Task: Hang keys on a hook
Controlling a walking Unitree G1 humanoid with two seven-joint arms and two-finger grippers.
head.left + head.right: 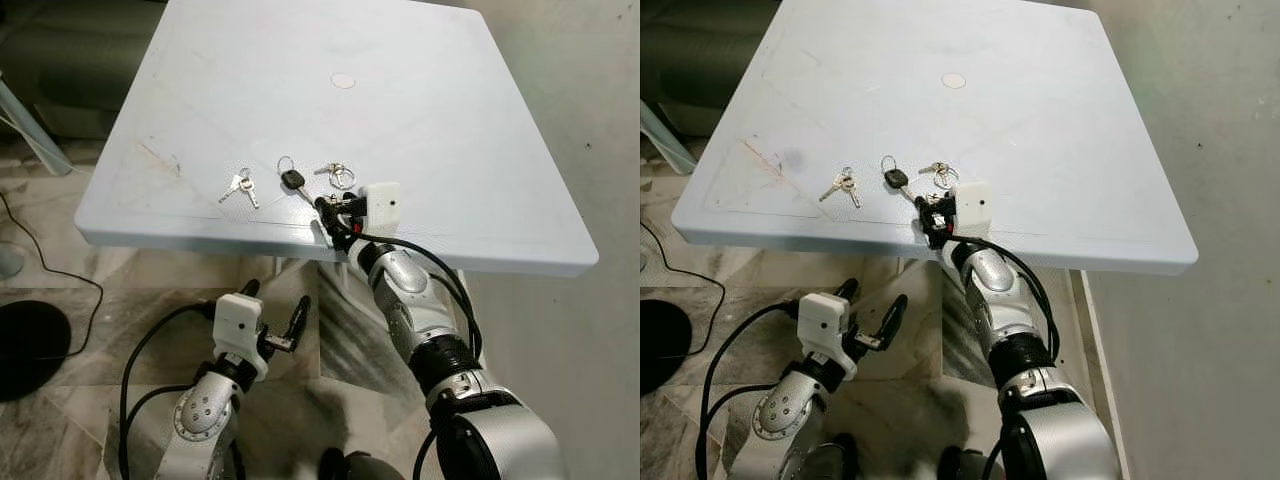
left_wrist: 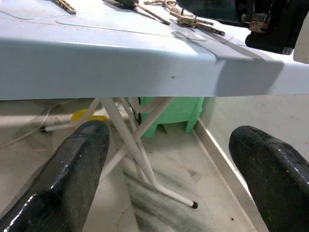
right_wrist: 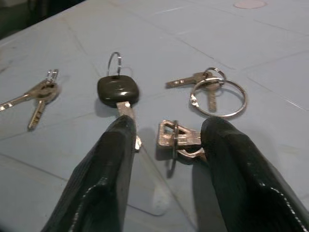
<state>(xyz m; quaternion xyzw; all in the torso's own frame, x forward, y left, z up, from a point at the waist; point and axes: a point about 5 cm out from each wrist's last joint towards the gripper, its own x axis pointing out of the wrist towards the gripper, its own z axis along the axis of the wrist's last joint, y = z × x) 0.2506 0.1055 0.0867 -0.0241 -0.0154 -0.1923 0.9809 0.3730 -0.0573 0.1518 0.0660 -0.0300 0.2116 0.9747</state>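
Observation:
Several keys lie near the front edge of the pale blue table [image 1: 450, 150]. A pair of small keys [image 1: 240, 187] is on the left, a black-headed key [image 1: 292, 180] with a small ring is in the middle, and keys on a large ring [image 1: 338, 175] are to its right. My right gripper [image 1: 327, 214] rests on the table edge, open, with a small silver key bunch [image 3: 176, 140] lying between its fingers and touching one finger [image 3: 231, 159]. The other finger [image 3: 113, 154] sits over the black key's blade. My left gripper [image 1: 275, 310] hangs open below the table edge.
White table legs [image 2: 130, 140] and a green stool [image 2: 171, 113] stand under the table. A black cable [image 1: 60, 275] and a dark round object [image 1: 25, 345] lie on the marble floor at left. A small round mark [image 1: 343, 80] is on the tabletop.

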